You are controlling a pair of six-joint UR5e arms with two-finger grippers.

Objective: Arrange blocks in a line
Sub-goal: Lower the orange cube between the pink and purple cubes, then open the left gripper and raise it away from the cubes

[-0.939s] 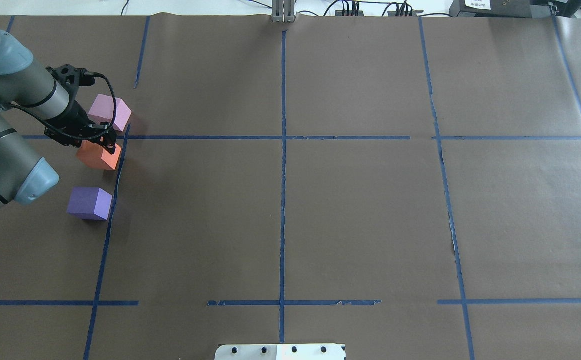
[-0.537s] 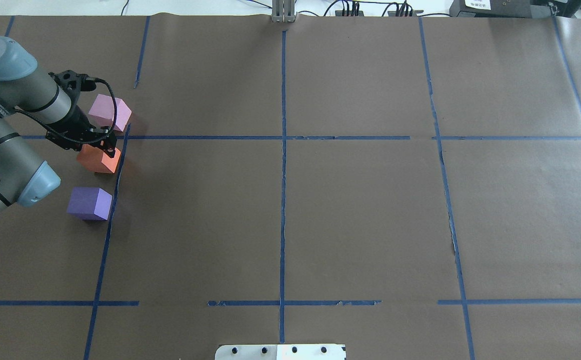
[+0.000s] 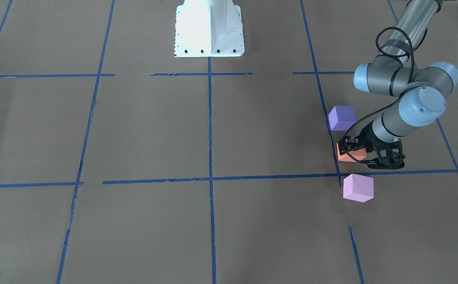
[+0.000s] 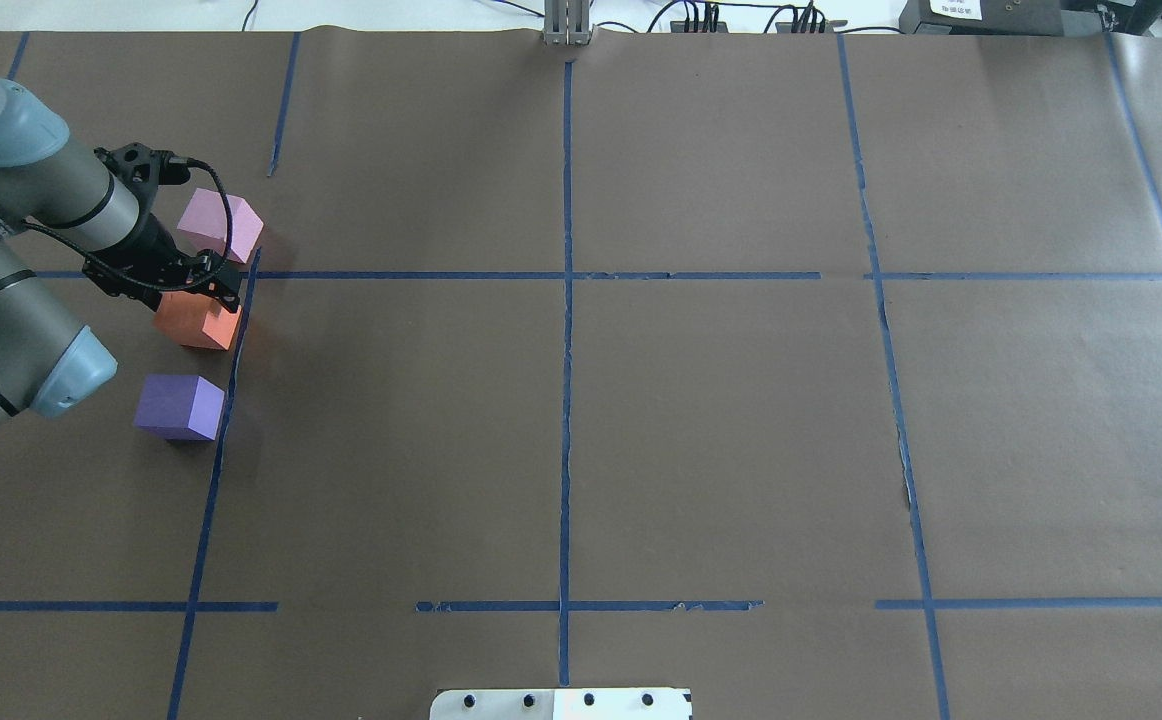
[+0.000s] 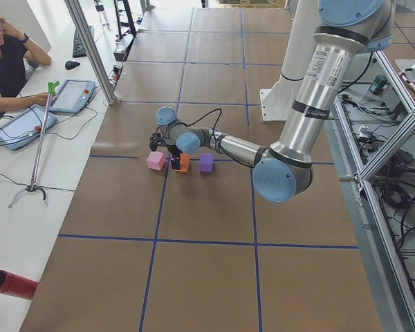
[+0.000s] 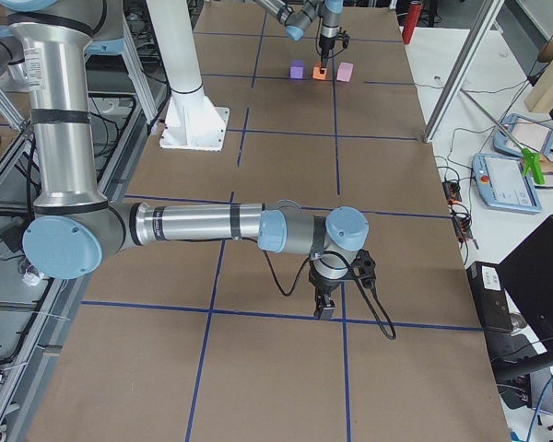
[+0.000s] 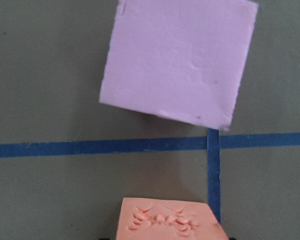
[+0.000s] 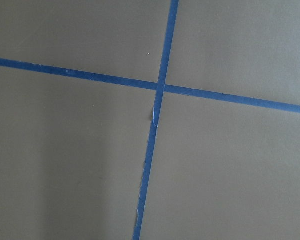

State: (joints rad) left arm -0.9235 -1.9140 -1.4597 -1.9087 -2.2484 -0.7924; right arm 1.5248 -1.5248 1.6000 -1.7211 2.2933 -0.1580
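Three foam cubes sit in a row beside a blue tape line at the table's left. The pale pink block [image 4: 221, 222] is farthest from the robot, the orange block [image 4: 191, 322] is in the middle, and the violet-purple block [image 4: 179, 405] is nearest. My left gripper [image 4: 209, 298] is open at the orange block [image 3: 345, 157], low at the table. In the left wrist view the orange block [image 7: 167, 222] sits at the bottom edge, with the pink block [image 7: 177, 60] beyond it. My right gripper [image 6: 324, 311] hangs over bare paper far to the right. I cannot tell whether it is open or shut.
Brown paper with a blue tape grid [image 4: 566, 275] covers the table. The white robot base plate [image 3: 209, 27] stands at the near middle edge. A metal post [image 4: 567, 25] stands at the far edge. An operator [image 5: 7, 62] sits beyond the far edge with tablets.
My left gripper and the orange block have shifted slightly toward the robot and downward. The pink and purple blocks have not moved.
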